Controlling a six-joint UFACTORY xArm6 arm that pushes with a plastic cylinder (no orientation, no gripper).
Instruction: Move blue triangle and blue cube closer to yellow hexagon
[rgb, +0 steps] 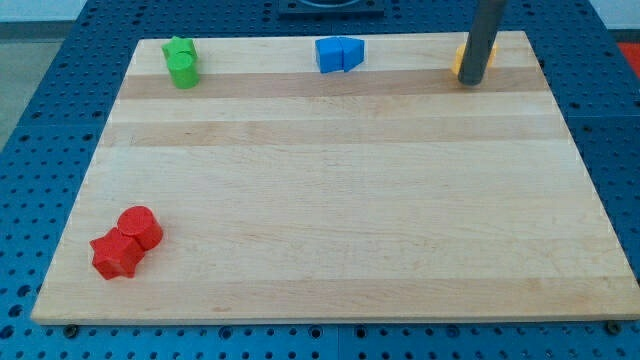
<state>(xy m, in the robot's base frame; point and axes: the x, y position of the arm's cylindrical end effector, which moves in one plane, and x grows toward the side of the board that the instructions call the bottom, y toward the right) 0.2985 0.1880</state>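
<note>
The blue cube and the blue triangle sit touching each other at the view's top middle of the wooden board, the cube on the left. The yellow hexagon is at the view's top right, mostly hidden behind my rod. My tip rests on the board right in front of the yellow hexagon, well to the right of the blue blocks.
Two green blocks sit together at the view's top left. A red cylinder and a red star-like block touch at the view's bottom left. The board lies on a blue perforated table.
</note>
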